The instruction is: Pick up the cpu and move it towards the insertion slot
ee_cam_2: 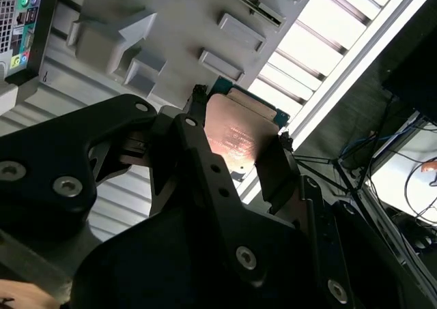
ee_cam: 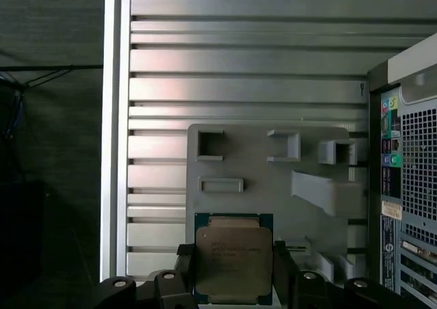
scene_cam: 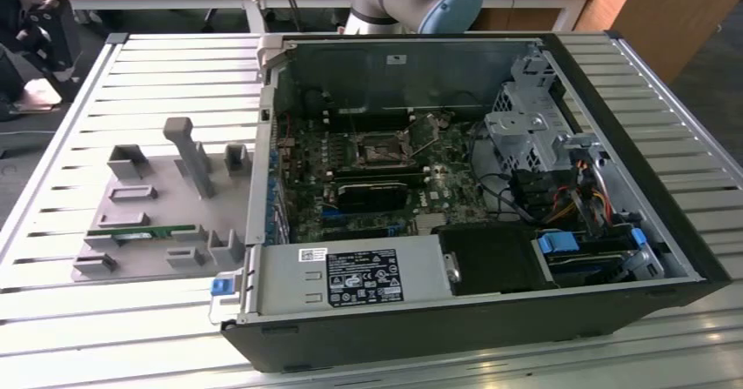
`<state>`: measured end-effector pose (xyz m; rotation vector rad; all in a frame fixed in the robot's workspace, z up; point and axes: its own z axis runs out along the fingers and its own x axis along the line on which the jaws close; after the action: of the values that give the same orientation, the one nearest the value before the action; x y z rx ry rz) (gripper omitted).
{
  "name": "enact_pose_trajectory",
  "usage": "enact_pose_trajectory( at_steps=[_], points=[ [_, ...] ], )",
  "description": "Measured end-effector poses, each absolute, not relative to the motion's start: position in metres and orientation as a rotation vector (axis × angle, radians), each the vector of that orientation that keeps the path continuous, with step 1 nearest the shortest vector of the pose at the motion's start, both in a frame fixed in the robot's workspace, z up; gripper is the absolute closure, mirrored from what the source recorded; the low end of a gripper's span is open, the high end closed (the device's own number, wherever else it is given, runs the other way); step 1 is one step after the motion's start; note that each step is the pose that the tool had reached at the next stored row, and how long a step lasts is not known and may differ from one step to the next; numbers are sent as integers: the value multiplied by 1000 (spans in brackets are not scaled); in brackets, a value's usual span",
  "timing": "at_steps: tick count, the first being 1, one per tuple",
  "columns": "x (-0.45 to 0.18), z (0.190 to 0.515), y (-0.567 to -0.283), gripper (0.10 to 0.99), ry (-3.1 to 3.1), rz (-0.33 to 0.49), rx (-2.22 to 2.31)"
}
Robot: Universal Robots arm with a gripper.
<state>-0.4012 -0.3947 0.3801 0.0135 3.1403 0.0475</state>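
The cpu (ee_cam: 234,258) (ee_cam_2: 239,135), a flat square chip with a metal top and a thin green rim, sits between the black fingers (ee_cam: 184,268) (ee_cam_2: 198,131) in both wrist views. My gripper (ee_cam: 234,271) (ee_cam_2: 239,149) is shut on it, one finger on each opposite edge. The chip hangs above the grey holder tray (ee_cam: 273,179) (ee_cam_2: 177,22), well clear of its surface. The insertion slot (scene_cam: 381,151), a square socket with a shiny frame and dark centre, lies on the motherboard inside the open computer case (scene_cam: 465,197) in the exterior view.
The grey holder tray (scene_cam: 151,206) with raised posts lies on the slatted metal table (scene_cam: 70,319), at the exterior view's left of the case. A green memory stick (scene_cam: 142,231) rests on it. The case's rear panel (ee_cam: 410,172) stands beside the tray. Drive cages and cables (scene_cam: 558,171) fill the case's other side.
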Motion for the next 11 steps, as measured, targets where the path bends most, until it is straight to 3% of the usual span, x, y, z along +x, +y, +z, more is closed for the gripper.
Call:
enact_pose_trajectory(
  at_steps=[11],
  points=[
    [-381,380,-395,545,3141,47,14]
  ],
)
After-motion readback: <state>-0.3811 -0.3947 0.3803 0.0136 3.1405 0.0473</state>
